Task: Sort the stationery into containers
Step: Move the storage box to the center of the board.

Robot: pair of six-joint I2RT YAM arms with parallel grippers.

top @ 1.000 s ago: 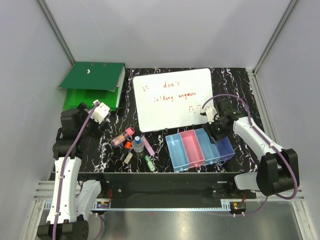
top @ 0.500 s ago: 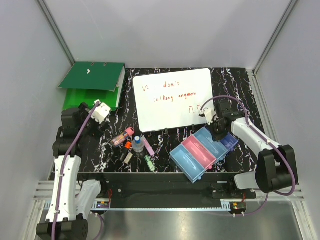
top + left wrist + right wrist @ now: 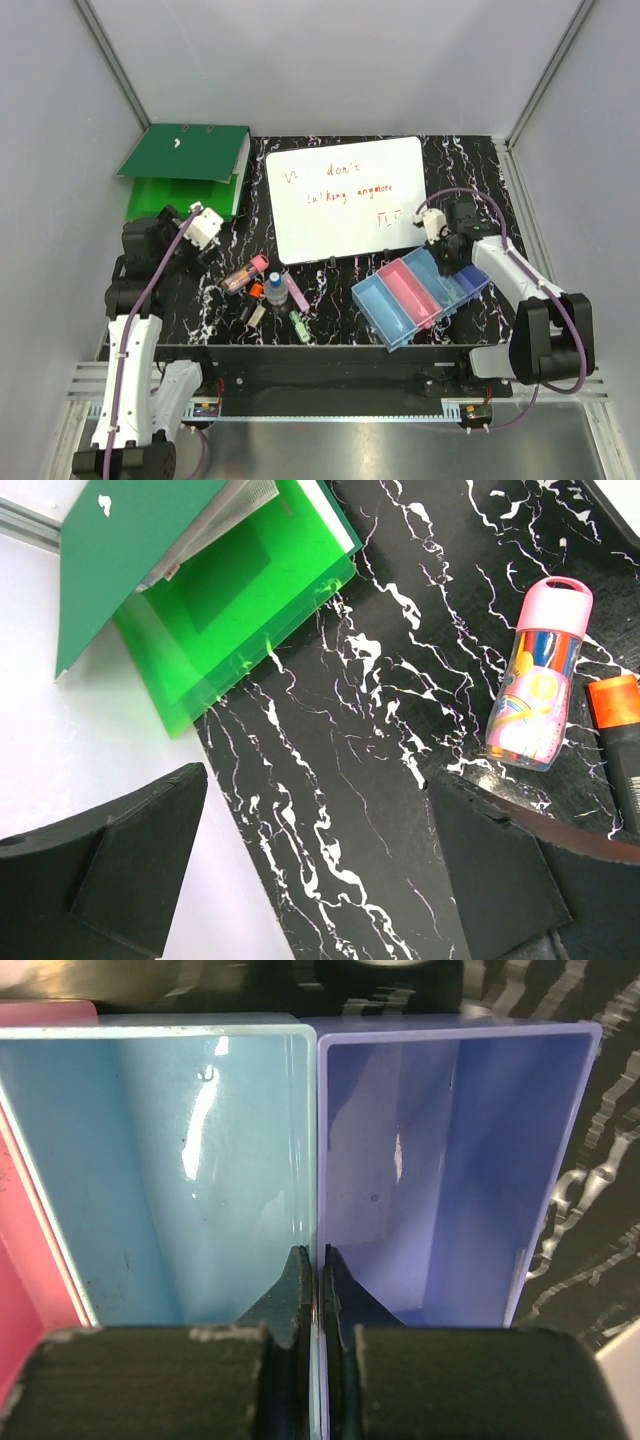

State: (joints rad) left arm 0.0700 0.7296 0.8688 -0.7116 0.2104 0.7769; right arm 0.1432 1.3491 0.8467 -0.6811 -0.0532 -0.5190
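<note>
Right fingers (image 3: 300, 1285): pressed narrowly together on the shared wall between two bins, with one finger seen inside the light blue bin (image 3: 170, 1160) and the other inside the purple-blue bin (image 3: 450, 1160).
Row of bins (image 3: 420, 295): four joined translucent bins are gripped at that wall. The row is set aslant just off the near right corner of the whiteboard (image 3: 345, 198). It cannot be told whether it rests on the desk (image 3: 470, 170) or is lifted.
Left fingers (image 3: 130, 860): spread wide, with nothing held between them. They are held above the desk to the left of the whiteboard.
Pink-capped tube (image 3: 246, 273): laid on the desk just off the whiteboard's near left corner.
Orange-red piece (image 3: 256, 290): placed just beside the tube, on the side away from the whiteboard. A black body is shown in the left wrist view.
Clear bottle with blue cap (image 3: 275, 290): stood upright in the same cluster.
Lilac stick (image 3: 297, 297): laid just beside the bottle.
Grey-white block (image 3: 255, 313) and green clip-like piece (image 3: 299, 323): laid farthest from the whiteboard in the cluster.
Stationery as a whole: kept well apart from the bins.
Green ring binder (image 3: 185, 165): laid open beyond the whiteboard's left edge.
</note>
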